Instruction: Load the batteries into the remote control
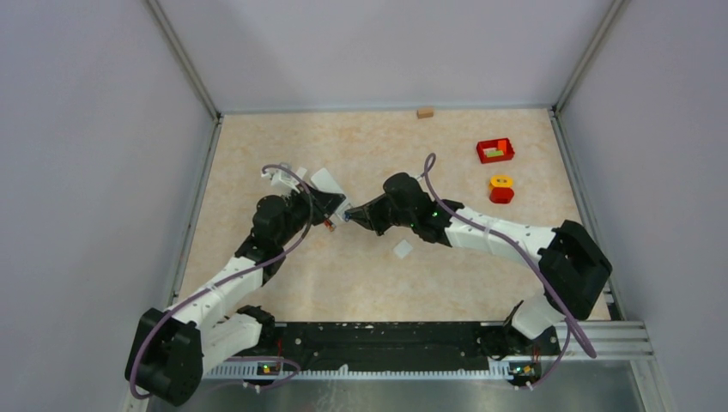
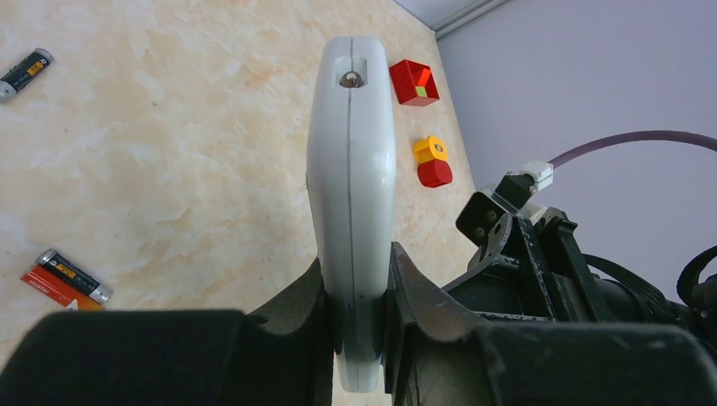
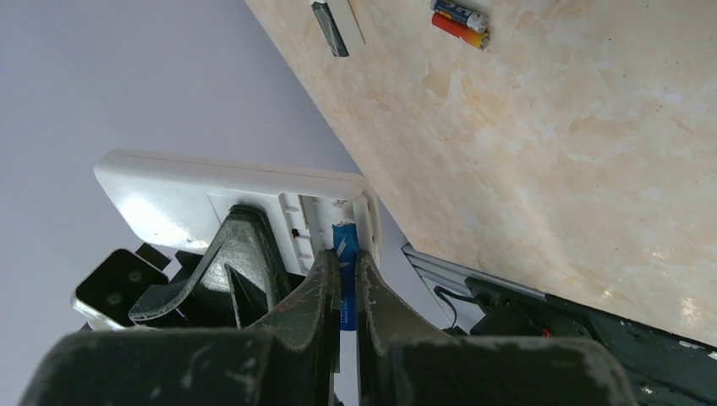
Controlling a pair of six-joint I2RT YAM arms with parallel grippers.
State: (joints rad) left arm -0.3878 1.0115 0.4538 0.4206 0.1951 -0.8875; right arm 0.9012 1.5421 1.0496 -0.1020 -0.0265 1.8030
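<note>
My left gripper [image 2: 355,283] is shut on the white remote control [image 2: 351,161] and holds it edge-on above the table. In the top view the left gripper [image 1: 330,211] and the remote [image 1: 330,189] are left of centre. My right gripper [image 3: 342,269] is shut on a blue battery [image 3: 345,254], whose tip sits in the open battery compartment of the remote [image 3: 228,190]. In the top view the right gripper [image 1: 354,215] meets the remote. Loose batteries lie on the table: one [image 2: 25,72] far off, and a dark one [image 2: 74,274] beside a red one [image 2: 49,288].
A small white flat piece [image 1: 402,249] lies near the right arm. A white bar [image 1: 280,178] lies beyond the left gripper. A red box [image 1: 495,151], a yellow-and-red block [image 1: 501,189] and a wooden block [image 1: 424,112] sit at the back right.
</note>
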